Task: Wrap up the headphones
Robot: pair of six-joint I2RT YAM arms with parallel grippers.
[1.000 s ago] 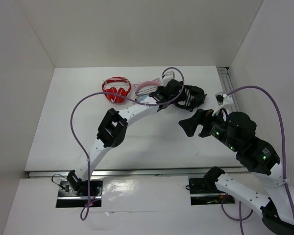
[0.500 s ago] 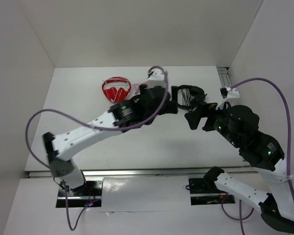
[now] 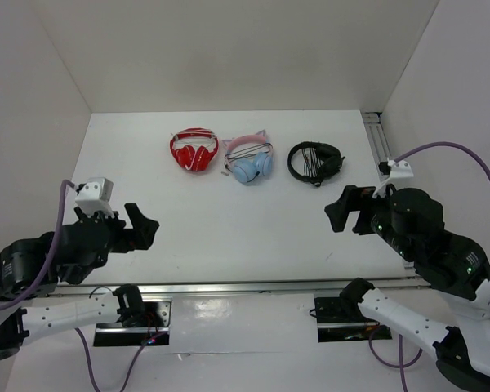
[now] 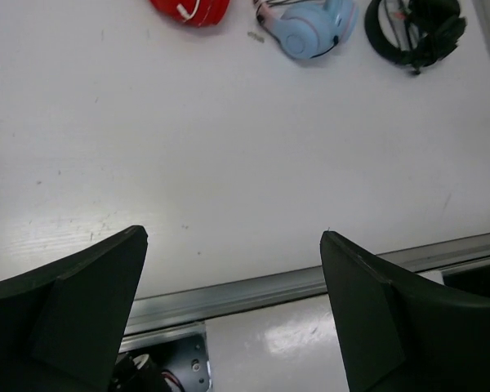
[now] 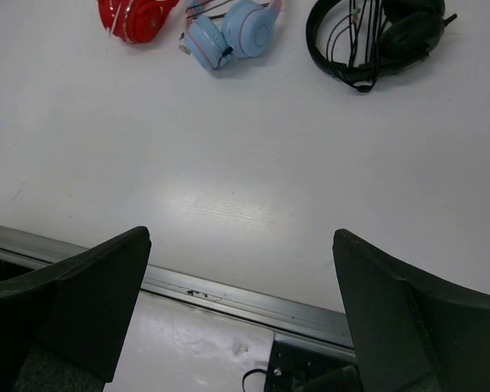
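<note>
The black headphones (image 3: 314, 161) lie at the back right of the table, their thin cable wound in loops across the headband. They also show in the left wrist view (image 4: 416, 28) and the right wrist view (image 5: 376, 37). My left gripper (image 3: 143, 227) is open and empty, pulled back to the near left, far from them; its jaws stand wide apart (image 4: 233, 235). My right gripper (image 3: 343, 211) is open and empty, raised in front of the headphones and apart from them (image 5: 241, 234).
Red-and-white headphones (image 3: 194, 149) and light-blue and pink cat-ear headphones (image 3: 249, 159) lie in a row left of the black ones. A metal rail (image 3: 229, 287) runs along the table's near edge. Another rail (image 3: 380, 147) runs along the right wall.
My left arm has drawn back from the black headphones to the near left, its gripper empty. My right gripper has moved a little right and slightly to the front. The black headphones now lie uncovered.
</note>
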